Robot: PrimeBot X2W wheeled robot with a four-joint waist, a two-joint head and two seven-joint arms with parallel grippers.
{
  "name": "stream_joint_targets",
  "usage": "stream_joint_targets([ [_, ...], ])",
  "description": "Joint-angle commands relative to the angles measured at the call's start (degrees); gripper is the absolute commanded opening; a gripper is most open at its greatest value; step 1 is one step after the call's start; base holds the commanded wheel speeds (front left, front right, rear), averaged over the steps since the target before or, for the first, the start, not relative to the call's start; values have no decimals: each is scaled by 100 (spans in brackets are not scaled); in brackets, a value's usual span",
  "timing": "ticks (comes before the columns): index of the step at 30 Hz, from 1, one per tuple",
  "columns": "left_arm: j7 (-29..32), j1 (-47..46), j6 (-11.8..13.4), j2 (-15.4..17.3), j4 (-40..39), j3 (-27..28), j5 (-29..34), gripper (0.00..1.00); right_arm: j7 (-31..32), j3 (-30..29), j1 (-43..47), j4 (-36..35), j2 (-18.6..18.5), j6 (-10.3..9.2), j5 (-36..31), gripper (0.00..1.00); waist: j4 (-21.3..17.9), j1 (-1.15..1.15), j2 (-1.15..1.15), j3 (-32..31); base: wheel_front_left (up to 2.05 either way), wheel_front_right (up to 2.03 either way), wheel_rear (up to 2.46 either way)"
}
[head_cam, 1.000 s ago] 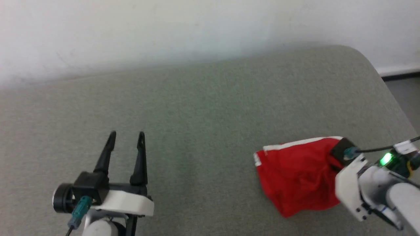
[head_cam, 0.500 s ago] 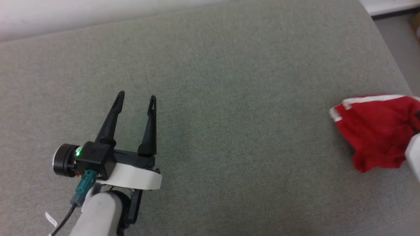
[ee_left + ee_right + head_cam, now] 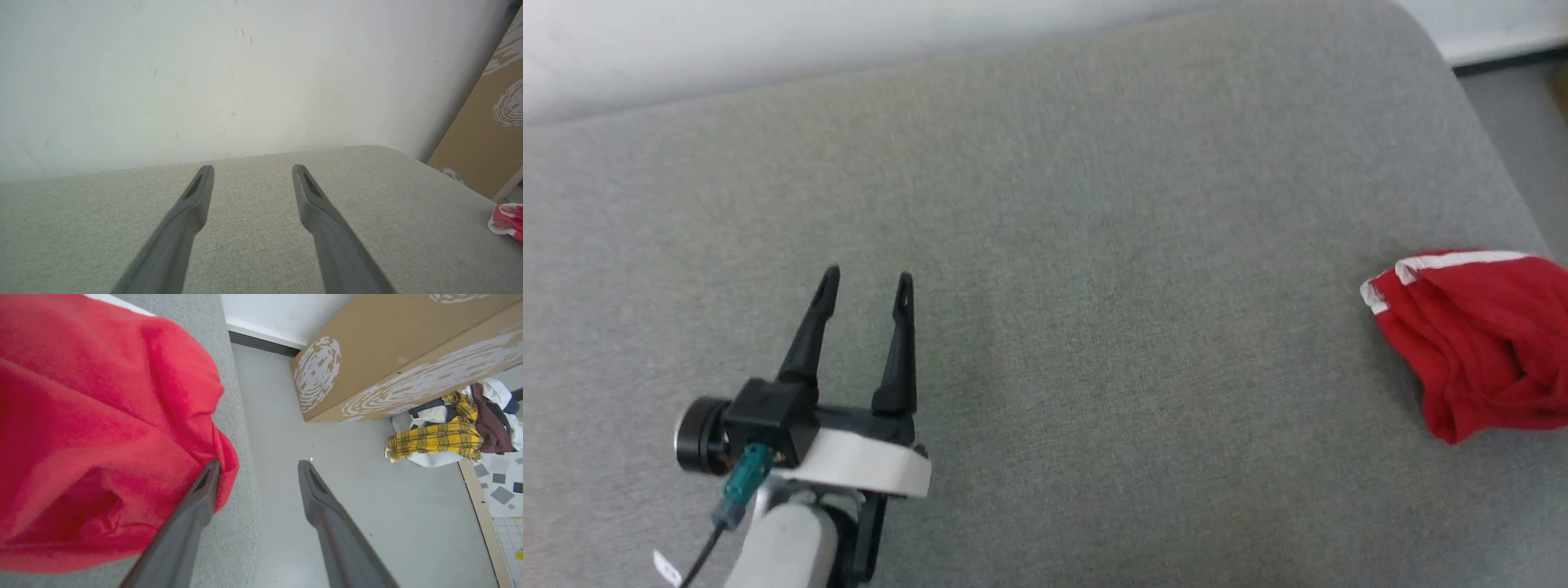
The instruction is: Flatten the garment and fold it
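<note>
The garment [image 3: 1478, 343], red fabric with a white stripe along its far edge, lies bunched at the right edge of the grey cushioned surface [image 3: 1094, 245]; its right part runs out of the head view. A red and white corner of the garment [image 3: 506, 219] shows at the far right of the left wrist view. My left gripper [image 3: 866, 286] stands open over bare cushion, far left of the garment, with nothing between its fingers. In the right wrist view my right gripper [image 3: 257, 469] is open beside the garment [image 3: 94, 428]; its left finger [image 3: 200, 498] lies against the red fabric and nothing is between the fingers.
A white wall [image 3: 204, 81] runs behind the cushion. Past the cushion's right edge is grey floor [image 3: 347, 490], a large cardboard box [image 3: 388, 347] and a pile of clothes [image 3: 453, 428] with yellow plaid fabric.
My right arm has moved the garment to the right, so it now sits at the right edge. My right arm, on the garment a second ago, has left the head view and the garment lies free.
</note>
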Motion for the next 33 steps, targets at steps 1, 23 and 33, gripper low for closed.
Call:
stream_joint_targets([
  [1, -55, 167, 18, -42, 67, 37, -55, 100, -130, -234, 243, -63, 93, -12, -94, 100, 167, 1, 0, -527, 0, 0, 0],
  [23, -89, 867, 38, 59, 538, 373, -281, 100, 654, 47, 2041, -4786, 2695, -12, 265, 100, 1171, 1, 0, -1393, 0, 0, 0],
  [33, -24, 1076, -104, 482, 621, 776, -555, 100, 692, 168, 2639, -5630, 2971, -12, 309, 100, 1251, 1, 0, -1519, 0, 0, 0],
])
